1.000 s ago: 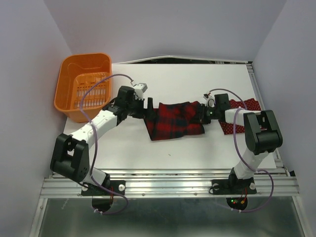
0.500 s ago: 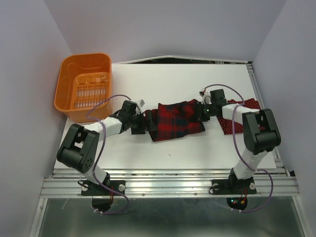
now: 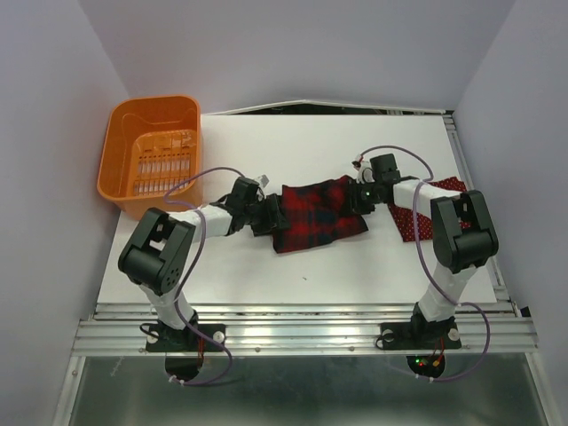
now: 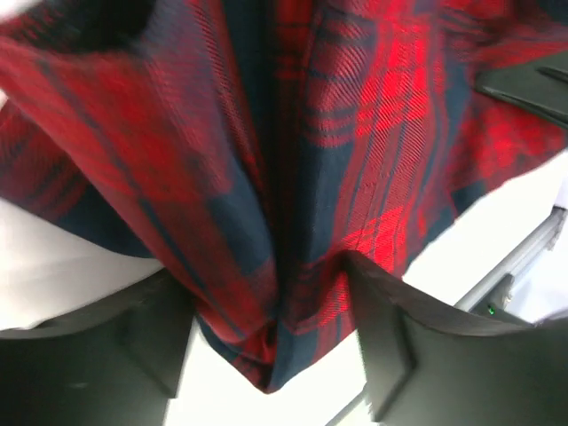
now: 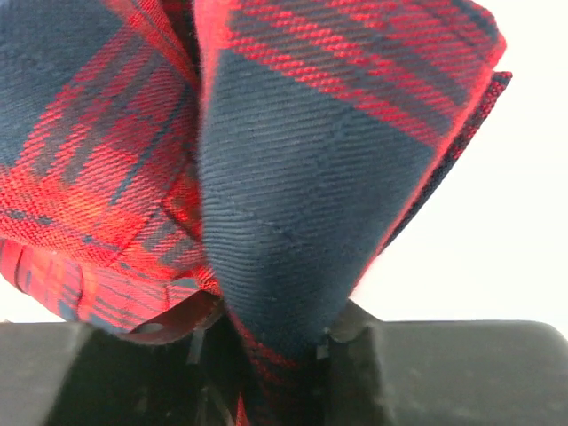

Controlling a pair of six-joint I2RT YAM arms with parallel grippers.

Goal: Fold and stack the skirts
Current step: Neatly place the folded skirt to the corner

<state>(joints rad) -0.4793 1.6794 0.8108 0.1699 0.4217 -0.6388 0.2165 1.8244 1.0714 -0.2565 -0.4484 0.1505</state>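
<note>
The plaid skirt [image 3: 319,213] lies bunched on the white table between my two grippers. My left gripper [image 3: 269,216] is at its left edge, low on the table. In the left wrist view its jaws [image 4: 266,275] stand apart with a loose corner of the plaid skirt [image 4: 355,133] between the fingers [image 4: 390,346]. My right gripper [image 3: 362,197] is at the skirt's right edge. In the right wrist view it [image 5: 271,324] is shut on a fold of the plaid skirt [image 5: 302,222]. The dark red polka-dot skirt [image 3: 448,187] lies at the right, partly under the right arm.
An orange plastic basket [image 3: 124,129] stands at the table's far left corner. The table's metal edge rail [image 3: 302,333] runs along the front. Walls enclose the table at the back and sides.
The left gripper has come down to the plaid skirt, which lies slack on the table. The left arm has folded in low.
</note>
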